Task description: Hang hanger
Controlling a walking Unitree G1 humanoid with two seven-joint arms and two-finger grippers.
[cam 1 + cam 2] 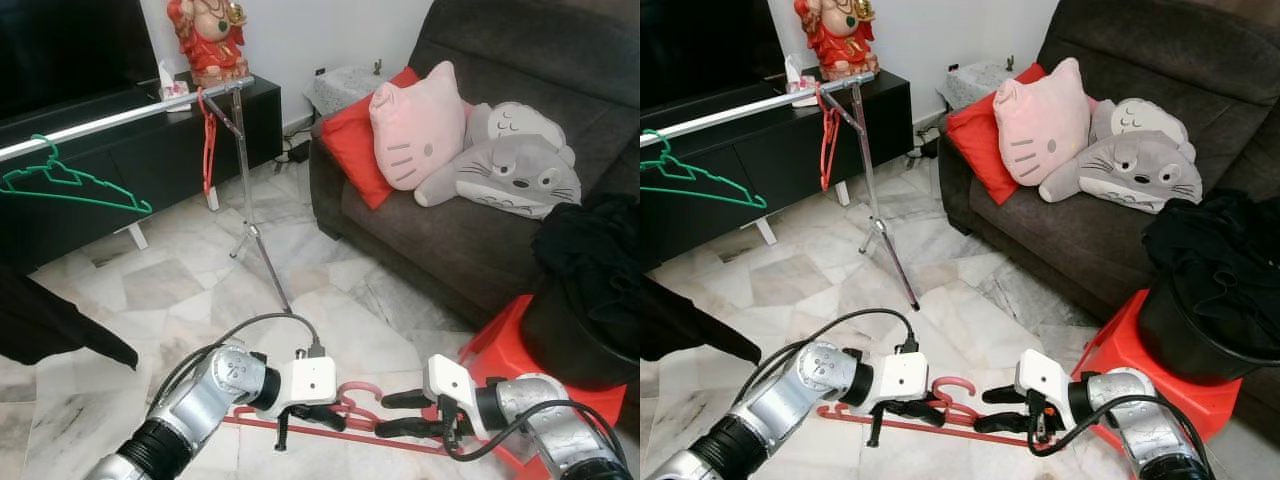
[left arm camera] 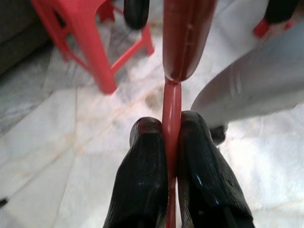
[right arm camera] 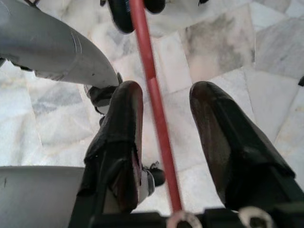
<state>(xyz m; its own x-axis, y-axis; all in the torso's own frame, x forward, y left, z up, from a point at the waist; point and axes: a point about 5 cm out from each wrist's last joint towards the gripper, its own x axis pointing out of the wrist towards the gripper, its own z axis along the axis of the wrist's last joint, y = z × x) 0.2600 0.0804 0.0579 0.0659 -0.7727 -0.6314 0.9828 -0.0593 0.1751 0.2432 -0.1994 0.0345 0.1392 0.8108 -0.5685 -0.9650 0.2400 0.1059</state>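
A red hanger [image 1: 350, 392] is held low over the marble floor in front of me. My left gripper [image 1: 308, 414] is shut on it near the hook; in the left wrist view both black fingers [image 2: 145, 156] pinch the thin red bar [image 2: 171, 102]. My right gripper [image 1: 386, 416] is open, and the hanger's straight bar [image 3: 144, 38] passes between its spread fingers [image 3: 118, 123] without being clamped. A silver clothes rail [image 1: 120, 118] runs across the upper left, carrying a green hanger [image 1: 70, 185] and an orange-red hanger [image 1: 208, 150].
The rail's tripod stand [image 1: 255, 235] is planted on the floor ahead. A dark sofa [image 1: 440, 230] with cushions fills the right. A red stool [image 1: 500, 345] bearing a black bucket of dark clothes [image 1: 590, 300] stands close to my right arm. A black TV cabinet [image 1: 150, 150] lines the left wall.
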